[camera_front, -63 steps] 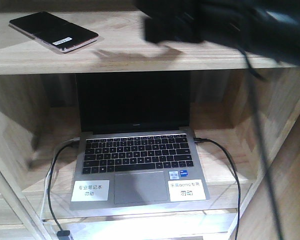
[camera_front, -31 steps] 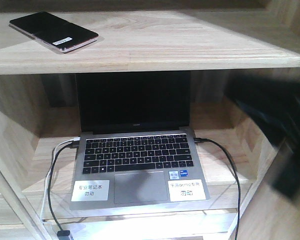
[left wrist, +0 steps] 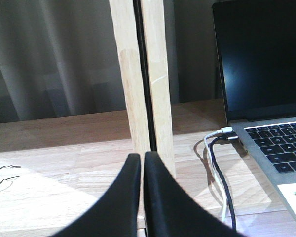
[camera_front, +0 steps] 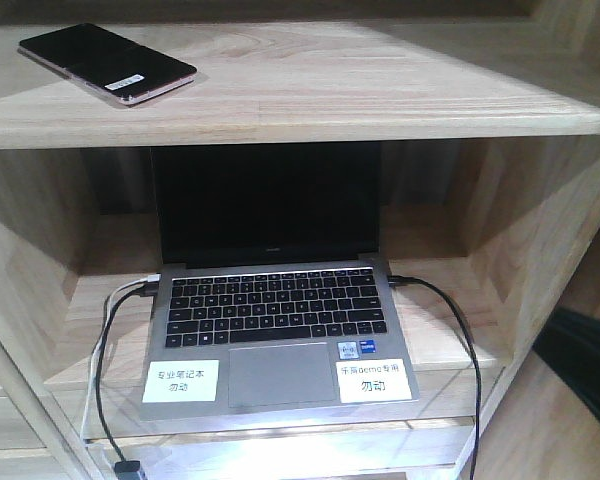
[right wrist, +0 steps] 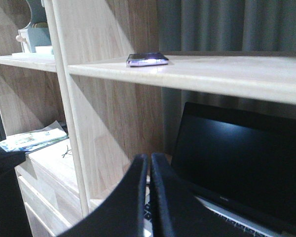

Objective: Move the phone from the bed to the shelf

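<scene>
Phone (camera_front: 107,63) flat on shelf (camera_front: 380,90), upper left of frame; left gripper (left wrist: 142,170) and right gripper (right wrist: 150,170) both pinched together, empty; risks a nudge off the front edge if an arm swings back up.

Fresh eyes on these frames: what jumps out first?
The open grey laptop fills the lower compartment, screen dark, a cable plugged into each side and two white labels on its palm rest. Above it, the black phone lies flat at the left end of the wooden shelf. Both wrist views show the left gripper and right gripper shut, holding nothing.
</scene>
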{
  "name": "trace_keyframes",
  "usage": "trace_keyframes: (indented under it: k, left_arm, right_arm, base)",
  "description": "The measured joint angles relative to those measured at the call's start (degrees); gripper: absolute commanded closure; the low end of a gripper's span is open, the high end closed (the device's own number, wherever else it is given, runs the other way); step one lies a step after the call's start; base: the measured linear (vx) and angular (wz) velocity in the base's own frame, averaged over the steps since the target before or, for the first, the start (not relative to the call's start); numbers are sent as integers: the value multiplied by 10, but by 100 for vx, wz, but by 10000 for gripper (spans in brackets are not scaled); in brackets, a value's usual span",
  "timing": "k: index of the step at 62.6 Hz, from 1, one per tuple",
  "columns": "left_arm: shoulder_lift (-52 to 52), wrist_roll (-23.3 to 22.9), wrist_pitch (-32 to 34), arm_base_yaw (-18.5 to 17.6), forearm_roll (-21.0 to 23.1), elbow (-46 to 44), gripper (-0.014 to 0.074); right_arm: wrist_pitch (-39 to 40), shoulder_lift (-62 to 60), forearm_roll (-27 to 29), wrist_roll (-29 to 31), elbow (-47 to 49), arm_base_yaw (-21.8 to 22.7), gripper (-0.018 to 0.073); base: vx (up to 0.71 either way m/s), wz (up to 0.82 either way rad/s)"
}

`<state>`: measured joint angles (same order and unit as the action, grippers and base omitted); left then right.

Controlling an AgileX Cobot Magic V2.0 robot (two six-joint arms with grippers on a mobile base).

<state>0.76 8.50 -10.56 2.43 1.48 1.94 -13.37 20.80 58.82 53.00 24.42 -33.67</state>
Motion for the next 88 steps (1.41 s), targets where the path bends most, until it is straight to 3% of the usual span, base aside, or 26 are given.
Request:
trace_keyframes:
  k: [51, 60, 71, 88]
  left_arm:
    - [0, 0, 0, 0, 0, 0, 595]
    - [0, 0, 0, 0, 0, 0, 595]
    - [0, 0, 0, 0, 0, 0, 595]
    - [0, 0, 0, 0, 0, 0, 595]
  right_arm:
    - [1, -3, 8, 0, -6, 0, 566]
    - [1, -3, -6, -21, -6, 0, 566]
    - [1, -3, -123, -152, -6, 0, 566]
    - [-6, -3, -424, -483, -6, 0, 566]
  base:
    - [0, 0]
    - [0, 0]
    - [0, 0]
    - [0, 0]
